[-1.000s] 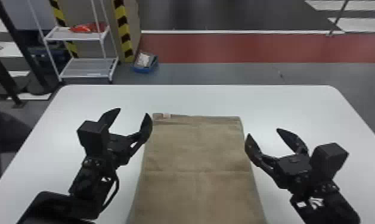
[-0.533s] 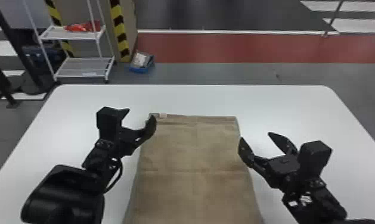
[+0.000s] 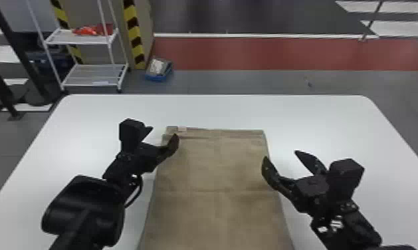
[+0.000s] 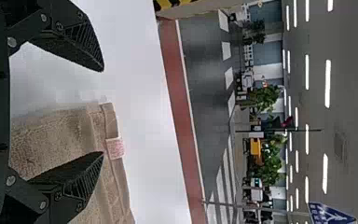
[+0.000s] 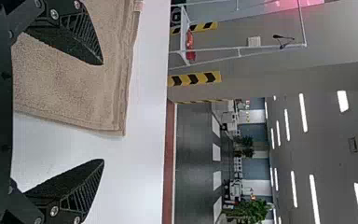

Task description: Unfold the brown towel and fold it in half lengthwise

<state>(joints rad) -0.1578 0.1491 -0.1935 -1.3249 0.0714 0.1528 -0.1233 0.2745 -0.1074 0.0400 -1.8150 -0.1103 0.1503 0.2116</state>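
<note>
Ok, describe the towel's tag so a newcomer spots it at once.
Start with the white table, then the brown towel lying on it. Follow the towel's far edge to its left end, as the robot sees it. The tag is the small pale pinkish patch there, plainly lighter than the brown cloth around it.

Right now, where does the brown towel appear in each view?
Head view: brown towel, middle, down to bottom edge.
Left wrist view: towel's far end, partly behind left pincer.
Right wrist view: towel's far end, partly behind right pincer.
Shared landmark: red floor strip beyond the table.
</note>
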